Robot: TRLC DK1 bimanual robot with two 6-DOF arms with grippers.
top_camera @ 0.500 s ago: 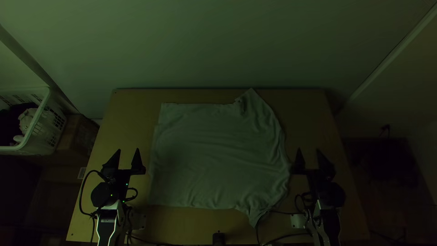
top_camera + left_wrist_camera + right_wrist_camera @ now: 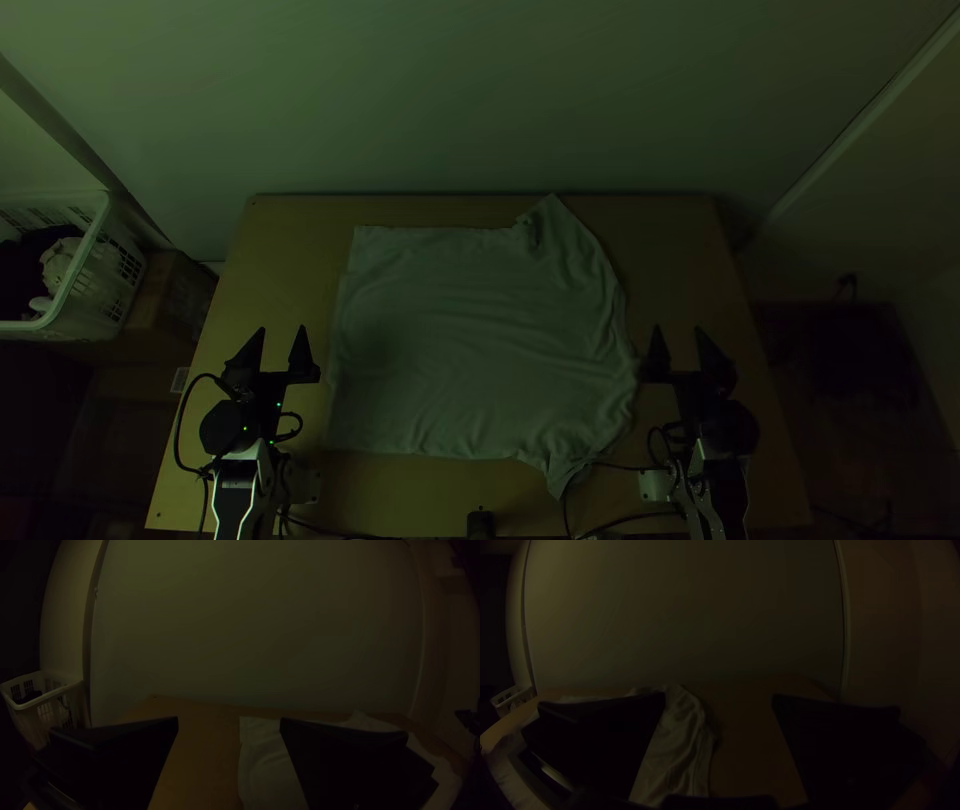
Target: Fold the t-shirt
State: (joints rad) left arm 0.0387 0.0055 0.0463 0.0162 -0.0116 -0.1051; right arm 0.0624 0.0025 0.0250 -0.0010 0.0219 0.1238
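Observation:
A pale t-shirt (image 2: pixel 470 340) lies spread in the middle of the table, its sleeves toward the right, one corner pointing to the back edge and one to the front. Left of the shirt, my left gripper (image 2: pixel 282 335) stands open, nothing between its fingers; in the left wrist view, the left gripper (image 2: pixel 229 725) has the shirt (image 2: pixel 265 760) partly behind one finger. Beside the shirt's right edge is my right gripper (image 2: pixel 677 335), also open and empty. The right wrist view has the right gripper (image 2: pixel 719 700) with the shirt (image 2: pixel 680 750) partly behind one finger.
A white laundry basket (image 2: pixel 85 270) holding dark and light cloth stands off the table's left side, by a cardboard box (image 2: pixel 172 295). Bare table (image 2: pixel 680 240) lies around the shirt. Black cables run near the front edge, and a small dark object (image 2: pixel 480 524) sits there.

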